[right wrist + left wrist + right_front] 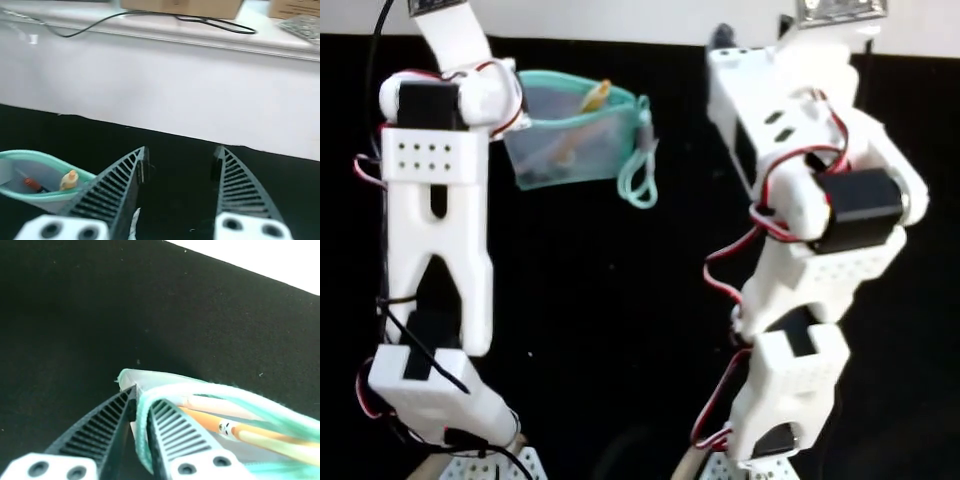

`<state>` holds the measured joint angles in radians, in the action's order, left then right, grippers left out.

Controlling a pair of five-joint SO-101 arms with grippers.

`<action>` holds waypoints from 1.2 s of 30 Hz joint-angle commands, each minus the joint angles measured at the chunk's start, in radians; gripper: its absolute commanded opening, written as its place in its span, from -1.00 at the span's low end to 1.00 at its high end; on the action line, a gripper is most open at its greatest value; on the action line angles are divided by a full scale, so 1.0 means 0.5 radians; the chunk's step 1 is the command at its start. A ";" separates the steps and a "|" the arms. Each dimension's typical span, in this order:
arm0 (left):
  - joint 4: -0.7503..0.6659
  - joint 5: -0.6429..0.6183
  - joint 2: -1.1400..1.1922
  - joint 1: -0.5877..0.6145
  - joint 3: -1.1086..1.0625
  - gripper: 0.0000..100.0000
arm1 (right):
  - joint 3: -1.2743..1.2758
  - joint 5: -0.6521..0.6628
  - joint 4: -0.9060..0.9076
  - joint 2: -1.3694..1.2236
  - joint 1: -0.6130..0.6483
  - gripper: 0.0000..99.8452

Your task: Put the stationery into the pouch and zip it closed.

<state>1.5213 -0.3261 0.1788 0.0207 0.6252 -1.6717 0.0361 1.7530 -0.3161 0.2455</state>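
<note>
A translucent teal pouch (575, 140) is held up at the back of the black table, its mouth open, with a yellow-orange pen tip poking out of the top and a teal loop cord (640, 180) hanging from its right end. My left gripper (140, 405) is shut on the pouch's rim at its left end; orange and cream pens (235, 427) show inside it. My right gripper (180, 160) stands open and holds nothing, to the right of the pouch (35, 175), above the black cloth.
The black cloth (620, 330) covers the table. A white wall (175, 95) and a shelf with a cable (165, 20) and boxes lie behind the table's far edge.
</note>
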 commanded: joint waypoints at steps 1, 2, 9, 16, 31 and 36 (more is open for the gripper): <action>0.110 -0.037 0.002 -0.127 0.192 -0.99 | -0.170 0.015 0.026 -0.029 -0.081 -0.59; 0.135 -0.037 0.002 -0.149 0.244 -0.99 | -0.170 0.015 0.026 -0.069 -0.091 -0.59; 0.307 -0.169 0.002 -0.213 0.545 -0.99 | -0.173 0.015 0.026 -0.308 -0.198 -0.59; 0.457 -0.236 0.002 -0.305 0.806 -0.99 | -0.176 0.015 0.026 -0.342 -0.370 -0.59; 0.258 -0.224 0.321 -0.321 0.259 -0.99 | -0.173 0.012 0.026 -0.348 -0.419 -0.59; 0.252 -0.224 0.480 -0.318 0.262 -0.99 | -0.167 -0.083 0.026 -0.358 -0.410 -0.59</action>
<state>1.6517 -0.4335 0.3644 -0.1481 0.7772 -1.6701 0.0345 1.7530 -0.4956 0.0445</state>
